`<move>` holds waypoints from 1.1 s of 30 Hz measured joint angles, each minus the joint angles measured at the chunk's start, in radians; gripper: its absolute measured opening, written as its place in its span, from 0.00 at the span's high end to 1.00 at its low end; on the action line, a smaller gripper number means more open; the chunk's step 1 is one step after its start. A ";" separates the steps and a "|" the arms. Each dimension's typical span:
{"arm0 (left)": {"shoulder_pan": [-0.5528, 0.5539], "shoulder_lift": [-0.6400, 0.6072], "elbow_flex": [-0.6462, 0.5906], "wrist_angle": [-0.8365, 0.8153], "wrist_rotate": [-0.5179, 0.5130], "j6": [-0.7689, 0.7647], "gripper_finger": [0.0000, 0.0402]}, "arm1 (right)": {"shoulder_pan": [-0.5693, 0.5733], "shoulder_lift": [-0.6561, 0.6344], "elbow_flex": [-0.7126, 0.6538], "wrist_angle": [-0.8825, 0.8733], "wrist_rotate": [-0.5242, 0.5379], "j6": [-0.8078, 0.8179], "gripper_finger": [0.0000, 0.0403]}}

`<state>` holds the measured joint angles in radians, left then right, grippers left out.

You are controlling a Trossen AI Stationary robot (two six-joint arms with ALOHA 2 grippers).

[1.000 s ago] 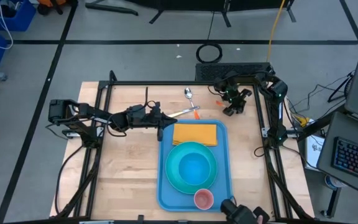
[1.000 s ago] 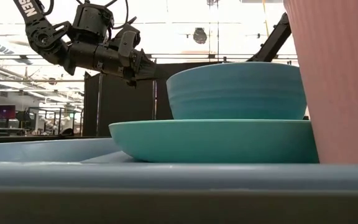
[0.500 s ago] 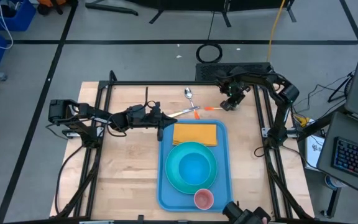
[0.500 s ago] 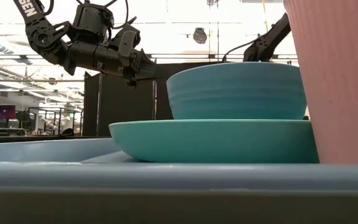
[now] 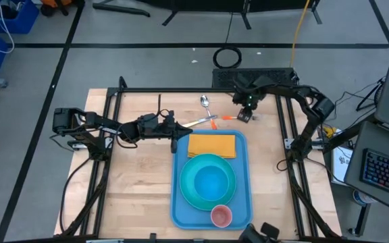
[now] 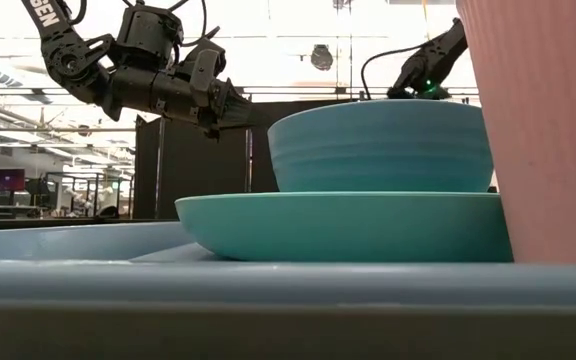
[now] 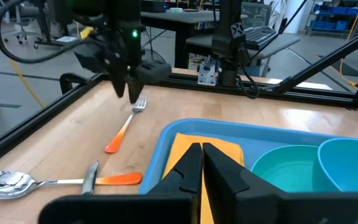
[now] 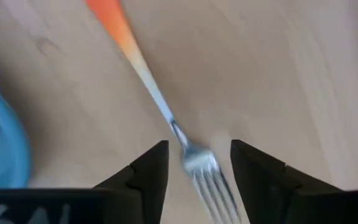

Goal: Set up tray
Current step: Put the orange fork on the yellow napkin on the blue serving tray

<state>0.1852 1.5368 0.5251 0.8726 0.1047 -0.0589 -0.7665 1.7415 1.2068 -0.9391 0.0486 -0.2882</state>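
We see the light-blue tray (image 5: 211,177) lying near both grippers, carrying a turquoise plate (image 5: 208,191) with a bowl (image 5: 212,177) on it, a yellow napkin (image 5: 213,144) and a pink cup (image 5: 221,216). The left gripper (image 5: 179,130) hangs at the tray's far left corner, fingers pressed nearly together and apparently empty. The right gripper (image 8: 193,162) hovers with fingers spread on either side of the tines of an orange-handled fork (image 8: 160,106) on the wooden table (image 5: 140,189), beside a spoon (image 7: 39,182).
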 joint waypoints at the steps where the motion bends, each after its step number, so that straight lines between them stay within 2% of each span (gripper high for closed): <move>1: 0.000 0.000 0.000 0.000 0.000 0.001 0.96 | 0.007 -0.001 -0.020 0.029 0.000 -0.021 0.58; 6: 0.000 0.000 0.000 0.000 0.000 0.000 0.99 | 0.020 -0.002 -0.087 0.075 0.002 -0.107 0.57; 13: 0.000 0.000 0.000 0.000 0.000 -0.002 0.96 | 0.021 -0.002 -0.131 0.146 0.006 -0.184 0.57; 18: 0.000 0.000 0.000 0.001 0.000 -0.002 0.99 | 0.021 -0.002 -0.143 0.225 0.031 -0.213 0.57; 26: 0.000 0.000 0.000 0.000 -0.001 0.002 0.96 | 0.020 -0.002 -0.143 0.229 0.026 -0.246 0.58; 30: 0.000 0.000 0.000 0.000 0.000 0.001 0.99 | 0.015 -0.002 -0.143 0.228 -0.068 -0.259 0.60; 33: 0.000 0.000 0.000 0.000 0.000 0.001 0.97 | 0.015 -0.002 -0.143 0.225 -0.103 -0.258 0.66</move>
<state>0.1852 1.5368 0.5251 0.8726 0.1043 -0.0582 -0.7517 1.7397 1.0634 -0.7138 -0.0545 -0.5460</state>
